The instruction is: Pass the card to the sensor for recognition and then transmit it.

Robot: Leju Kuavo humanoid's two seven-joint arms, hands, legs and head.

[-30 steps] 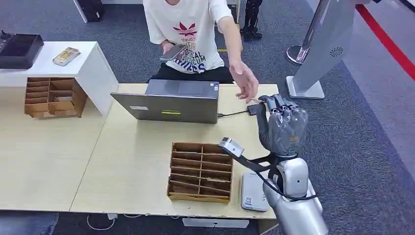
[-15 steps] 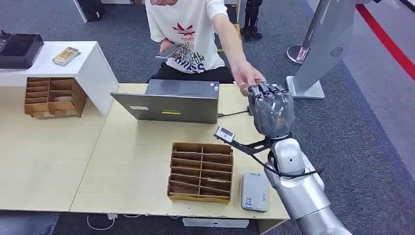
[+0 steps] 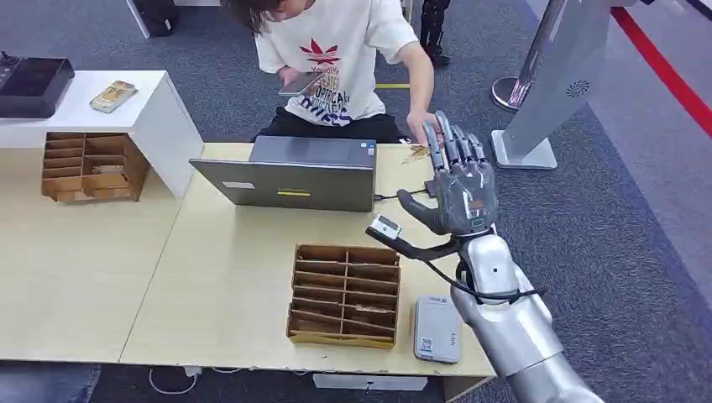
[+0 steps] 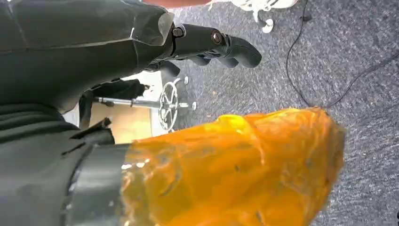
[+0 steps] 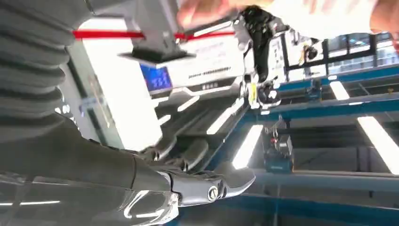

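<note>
R hand (image 3: pixel 458 189) raised over table's (image 3: pixel 218 277) far-right edge, fingers (image 3: pixel 449 143) spread, nothing held.

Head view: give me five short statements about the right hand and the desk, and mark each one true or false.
1. The right hand is raised with its fingers spread and nothing in it. True.
2. The laptop lies closed flat on the desk. False: it stands open, its lid facing the robot.
3. A grey card reader lies beside the wooden organizer, near the desk's front edge. True.
4. The person stands behind the robot. False: the person sits across the desk, facing it.
5. The right hand rests on the card reader. False: it is held up above the desk's far corner.
</note>
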